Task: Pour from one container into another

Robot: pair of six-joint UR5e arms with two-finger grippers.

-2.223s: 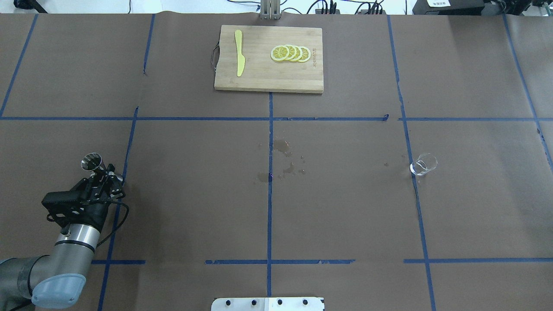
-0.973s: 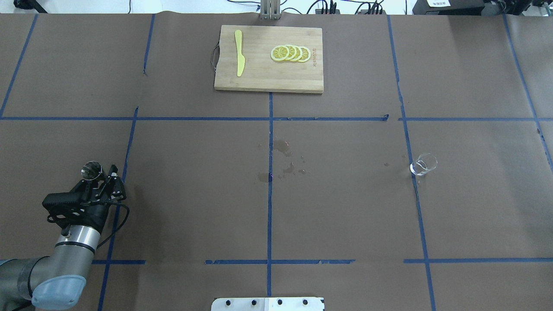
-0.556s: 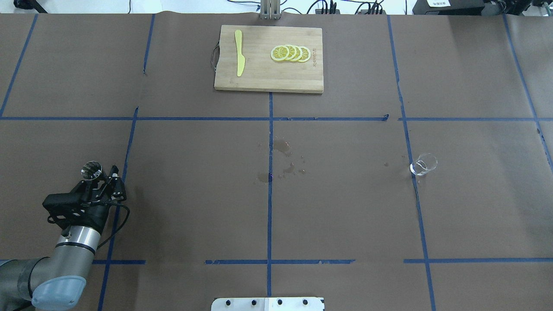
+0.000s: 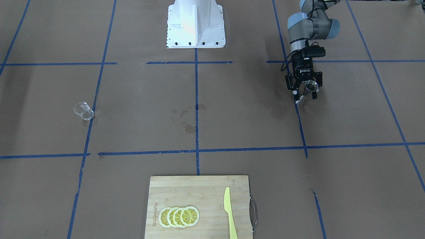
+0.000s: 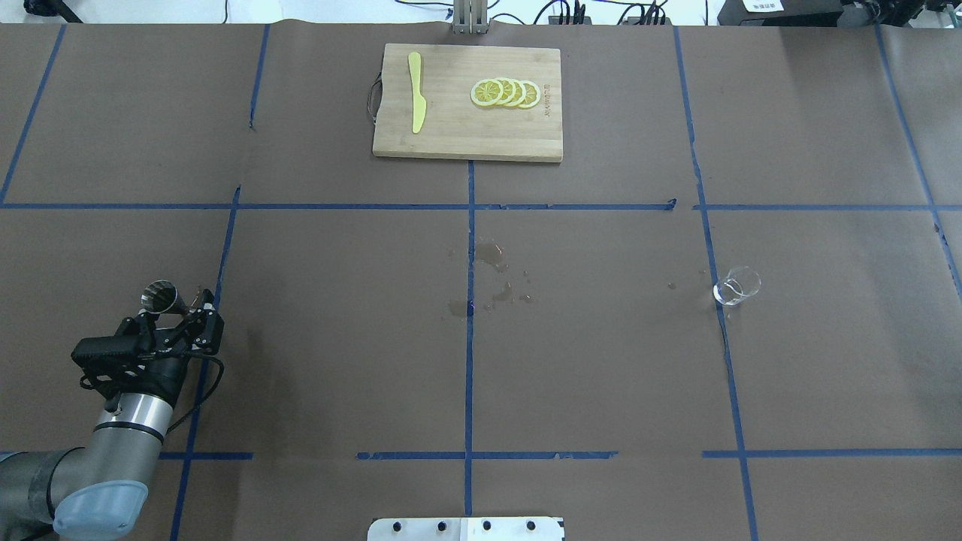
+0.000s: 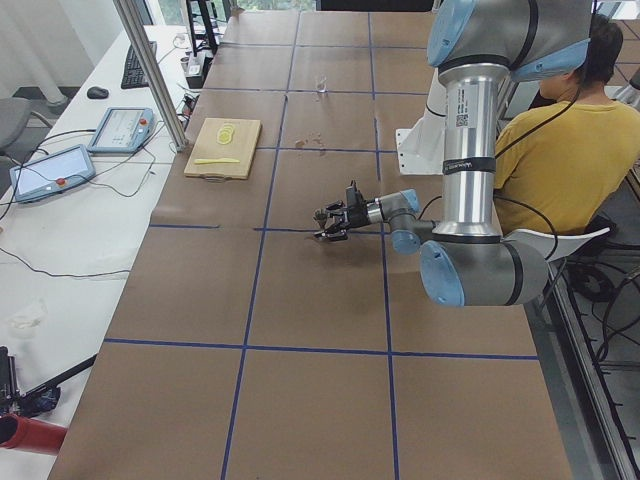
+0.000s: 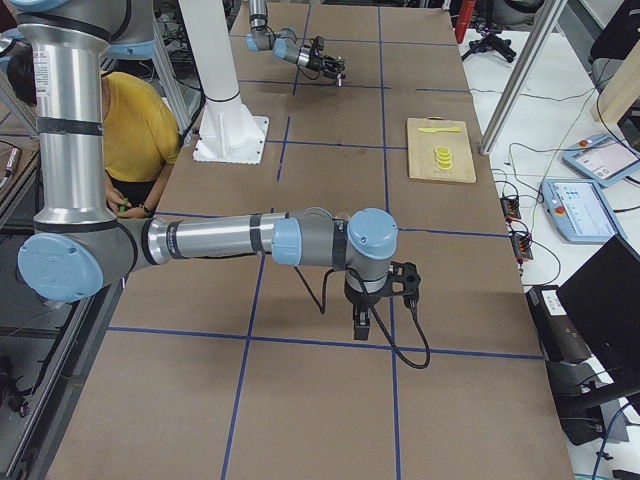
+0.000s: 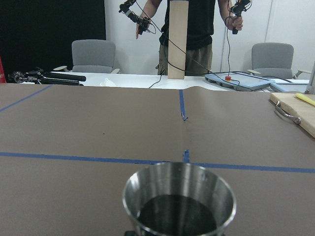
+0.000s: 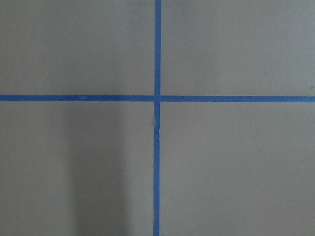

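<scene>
The steel jigger (image 5: 159, 295) stands near the table's left side, between the fingers of my left gripper (image 5: 179, 315), which is open around it. From the front, the jigger (image 4: 311, 85) sits between the spread fingers of that gripper (image 4: 304, 95). The left wrist view looks into the jigger (image 8: 179, 196), which looks dark inside. The clear glass cup (image 5: 736, 286) stands alone far to the right. My right gripper (image 7: 361, 326) points down over the table, well away from the cup. I cannot tell whether it is open or shut.
A wooden cutting board (image 5: 466, 135) with lemon slices (image 5: 505, 93) and a yellow knife (image 5: 416, 92) lies at the far middle. Wet spots (image 5: 492, 255) mark the paper at the table's centre. A person in a yellow shirt (image 6: 560, 150) sits behind the robot.
The left gripper kept the jigger in about the same place, then its fingers spread apart around it. The glass cup has not moved.
</scene>
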